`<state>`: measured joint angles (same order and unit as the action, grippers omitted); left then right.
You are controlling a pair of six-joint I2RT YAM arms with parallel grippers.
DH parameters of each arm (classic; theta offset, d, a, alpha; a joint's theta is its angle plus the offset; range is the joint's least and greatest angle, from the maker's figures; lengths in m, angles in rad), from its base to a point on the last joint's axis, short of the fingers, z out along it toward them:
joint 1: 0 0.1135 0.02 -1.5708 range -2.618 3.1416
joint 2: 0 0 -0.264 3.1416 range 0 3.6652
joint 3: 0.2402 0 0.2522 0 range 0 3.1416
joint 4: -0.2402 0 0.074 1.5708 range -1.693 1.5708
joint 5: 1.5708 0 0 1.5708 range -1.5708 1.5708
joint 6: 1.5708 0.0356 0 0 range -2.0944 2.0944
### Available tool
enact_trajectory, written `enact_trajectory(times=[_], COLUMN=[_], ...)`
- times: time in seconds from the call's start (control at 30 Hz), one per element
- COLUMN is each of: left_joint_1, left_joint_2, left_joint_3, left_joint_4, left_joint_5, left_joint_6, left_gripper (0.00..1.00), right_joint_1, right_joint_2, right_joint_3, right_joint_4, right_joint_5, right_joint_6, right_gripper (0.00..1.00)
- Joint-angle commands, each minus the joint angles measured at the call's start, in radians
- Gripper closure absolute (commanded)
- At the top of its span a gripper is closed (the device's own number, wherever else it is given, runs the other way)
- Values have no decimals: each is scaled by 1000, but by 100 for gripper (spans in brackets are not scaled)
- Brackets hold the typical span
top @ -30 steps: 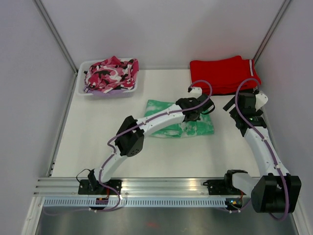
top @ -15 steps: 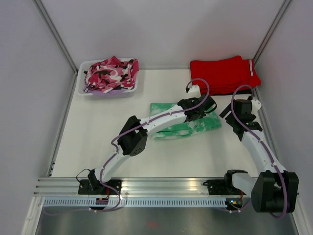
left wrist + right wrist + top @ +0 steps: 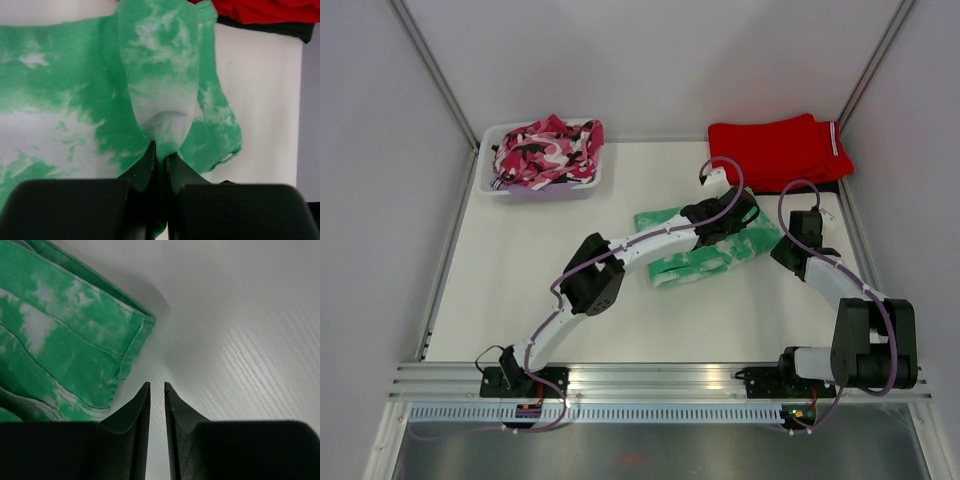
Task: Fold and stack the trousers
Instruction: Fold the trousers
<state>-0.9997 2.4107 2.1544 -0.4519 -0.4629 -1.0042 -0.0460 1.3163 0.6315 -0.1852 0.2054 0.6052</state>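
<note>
Dragging is your latest move: the left gripper (image 3: 160, 150), jaws pinching a raised fold of the mint tie-dye trousers (image 3: 688, 262), has hauled them toward the table's (image 3: 520, 280) far right corner, nearer the folded red trousers (image 3: 775, 150). Your right gripper (image 3: 156, 385) has swung in low beside their right hem. Its jaws have narrowed from wide to a slim gap over bare table, catching nothing. I judge the bundle is not on the stack. The table is white and smooth. A basket (image 3: 492, 183) holding the camouflage garment (image 3: 548, 148) sits at its far left corner, with pale walls (image 3: 650, 60) around.
</note>
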Motion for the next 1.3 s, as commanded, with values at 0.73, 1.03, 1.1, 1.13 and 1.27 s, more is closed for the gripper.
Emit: enact_trajectory(times=[0.73, 1.03, 1.1, 1.13, 1.27], left_joint_1=[182, 226, 239, 243, 271], left_joint_2=[-489, -581, -613, -642, -737], left_joint_3=[-608, -702, -712, -731, -789], left_joint_4=[222, 239, 223, 213, 183], left_joint_5=[250, 308, 308, 311, 331], left_joint_6=[151, 202, 211, 222, 259], left_gripper=[98, 98, 98, 98, 98], right_joint_1=[9, 41, 84, 131, 294], right_joint_2=[270, 282, 267, 261, 210], right_joint_3=[165, 93, 67, 56, -34], right_joint_4=[306, 276, 259, 254, 277], right_joint_5=[-465, -425, -416, -414, -351], right_joint_6=[-243, -262, -245, -233, -144], right_gripper=[29, 37, 44, 45, 47])
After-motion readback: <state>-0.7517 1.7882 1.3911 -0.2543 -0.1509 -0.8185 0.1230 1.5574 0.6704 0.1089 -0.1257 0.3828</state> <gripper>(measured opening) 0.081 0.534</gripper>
